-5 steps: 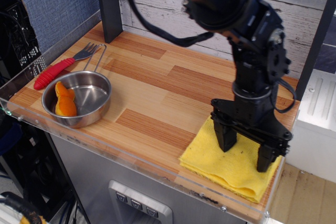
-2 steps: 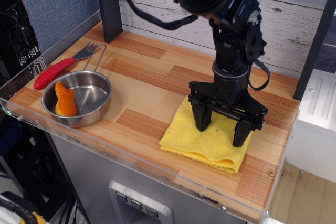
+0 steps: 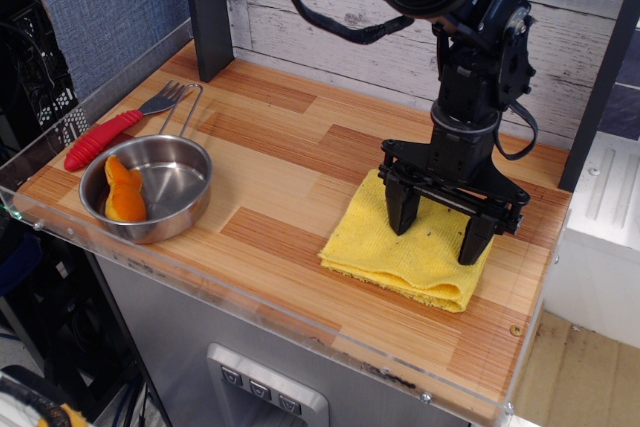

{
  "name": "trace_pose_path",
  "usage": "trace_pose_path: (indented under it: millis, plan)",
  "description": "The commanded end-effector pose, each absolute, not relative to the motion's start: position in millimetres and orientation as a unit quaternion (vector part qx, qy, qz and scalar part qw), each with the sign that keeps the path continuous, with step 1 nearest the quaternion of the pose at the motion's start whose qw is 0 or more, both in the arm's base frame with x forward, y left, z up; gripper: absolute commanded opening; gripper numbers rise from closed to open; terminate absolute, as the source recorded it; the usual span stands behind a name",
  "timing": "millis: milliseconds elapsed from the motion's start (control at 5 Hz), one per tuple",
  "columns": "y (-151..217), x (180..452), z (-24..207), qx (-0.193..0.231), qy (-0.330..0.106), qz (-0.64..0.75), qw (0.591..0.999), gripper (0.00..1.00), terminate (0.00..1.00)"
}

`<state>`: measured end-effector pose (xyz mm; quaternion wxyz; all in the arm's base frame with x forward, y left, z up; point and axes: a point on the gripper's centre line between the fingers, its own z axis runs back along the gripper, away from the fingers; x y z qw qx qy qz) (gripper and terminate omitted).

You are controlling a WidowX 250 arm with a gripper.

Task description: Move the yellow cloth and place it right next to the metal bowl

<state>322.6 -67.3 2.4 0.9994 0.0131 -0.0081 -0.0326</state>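
The yellow cloth (image 3: 383,247) lies folded on the wooden table top at the right, with one edge doubled over at the front. My gripper (image 3: 438,237) points straight down over it, jaws spread wide, both fingertips (image 3: 403,219) on or just above the cloth. The metal bowl (image 3: 178,179) stands near the front left corner, far from the cloth, its wire loop handle pointing to the back. An orange object (image 3: 124,192) lies inside the bowl.
A fork with a red handle (image 3: 103,139) lies behind and left of the bowl. A dark post (image 3: 208,9) stands at the back left. A clear plastic lip (image 3: 250,305) runs along the table's front edge. Bare wood (image 3: 290,187) lies between bowl and cloth.
The cloth moved with my gripper from the front right corner leftward and away from the edge, then a little back and to the right. The jaws stayed spread.
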Motion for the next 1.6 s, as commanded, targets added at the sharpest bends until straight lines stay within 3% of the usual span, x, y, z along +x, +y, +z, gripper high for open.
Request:
trace_pose_path:
  millis: [0,400,1000,1400]
  plan:
    - [17,316,5,0.024,0.011,0.035,0.999,1.00,0.00]
    - [79,310,15,0.022,0.021,0.067,0.997,1.00,0.00]
    - [82,299,19,-0.002,0.034,0.029,0.999,1.00,0.00]
    - [66,310,79,-0.005,-0.068,0.009,0.998,1.00,0.00]
